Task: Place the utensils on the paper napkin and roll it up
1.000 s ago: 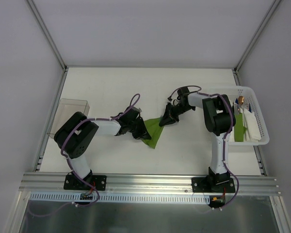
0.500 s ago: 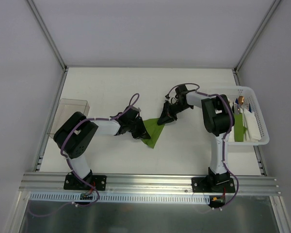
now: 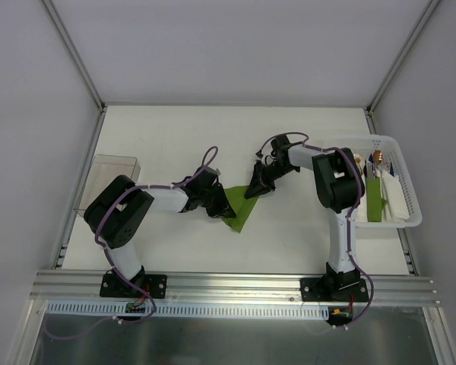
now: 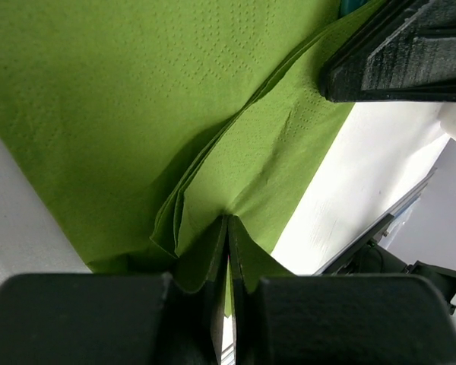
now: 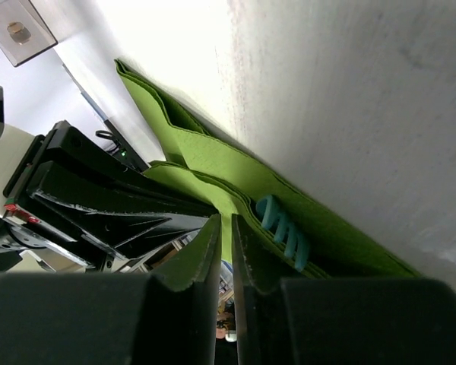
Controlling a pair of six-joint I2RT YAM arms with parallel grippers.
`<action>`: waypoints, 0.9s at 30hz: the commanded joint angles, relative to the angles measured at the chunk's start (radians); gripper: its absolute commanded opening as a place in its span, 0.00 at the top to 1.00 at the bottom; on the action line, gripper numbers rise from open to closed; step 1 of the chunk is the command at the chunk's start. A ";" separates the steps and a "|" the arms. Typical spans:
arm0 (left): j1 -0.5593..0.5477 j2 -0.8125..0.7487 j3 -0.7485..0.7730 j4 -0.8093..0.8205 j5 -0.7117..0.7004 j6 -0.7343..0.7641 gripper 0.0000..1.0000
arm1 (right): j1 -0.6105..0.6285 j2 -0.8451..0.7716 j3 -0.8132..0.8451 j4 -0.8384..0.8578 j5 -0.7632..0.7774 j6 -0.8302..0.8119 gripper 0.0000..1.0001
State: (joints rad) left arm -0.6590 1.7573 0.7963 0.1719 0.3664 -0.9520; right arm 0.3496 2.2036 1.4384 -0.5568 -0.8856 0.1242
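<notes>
top view: a white, matt tabletop [image 3: 175, 137] enclosed by pale grey walls, with grey metal posts [image 3: 72, 53] rising at the far corners and a ribbed aluminium rail [image 3: 235, 283] along the near edge carrying both arm bases. a clear plastic bin [image 3: 110, 179] stands at the left edge, and a white slotted basket [image 3: 401, 146] at the right edge. the paper napkin [image 3: 239, 211], olive green, sits near the middle of the tabletop, partly lifted and folded into a wedge between the two hands. the left hand [image 3: 213, 201] is closed on its left side; in the left wrist view the fingers are pinched together over a fold of several layers. the right hand [image 3: 254, 188] meets its far right corner; in the right wrist view the fingers are nearly together with a green edge caught between them, the white surface just beside. a teal utensil lies inside the napkin's fold; the other utensils [image 3: 378, 158] lie in the far end of the basket, brown-orange, silver and blue parts showing, well apart from the napkin. also in the basket: a second green sheet [image 3: 375, 199] and white paper sheets [image 3: 399, 201].
</notes>
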 commanded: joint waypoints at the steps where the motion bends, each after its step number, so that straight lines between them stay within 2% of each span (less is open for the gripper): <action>1: 0.013 -0.028 -0.035 -0.040 -0.060 0.028 0.96 | -0.001 0.019 0.030 -0.028 0.071 -0.005 0.87; 5: 0.013 -0.137 -0.032 -0.031 -0.060 0.075 0.84 | 0.000 0.031 0.036 -0.035 0.080 -0.005 0.87; 8: 0.013 -0.254 -0.057 -0.032 -0.127 0.090 0.77 | -0.001 0.036 0.039 -0.043 0.083 -0.011 0.88; 13: 0.050 -0.352 -0.057 -0.149 -0.272 0.107 0.67 | -0.003 0.036 0.040 -0.046 0.088 -0.015 0.88; 17: 0.056 -0.294 0.004 -0.233 -0.320 0.157 0.66 | -0.001 0.036 0.040 -0.046 0.091 -0.015 0.89; 27: 0.056 -0.102 0.141 -0.281 -0.360 0.180 0.66 | 0.000 0.038 0.047 -0.057 0.103 -0.020 0.89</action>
State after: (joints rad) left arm -0.6022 1.6310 0.8837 -0.0689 0.0582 -0.8093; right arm 0.3496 2.2204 1.4643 -0.5838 -0.8482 0.1261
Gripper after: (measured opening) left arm 0.339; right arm 0.109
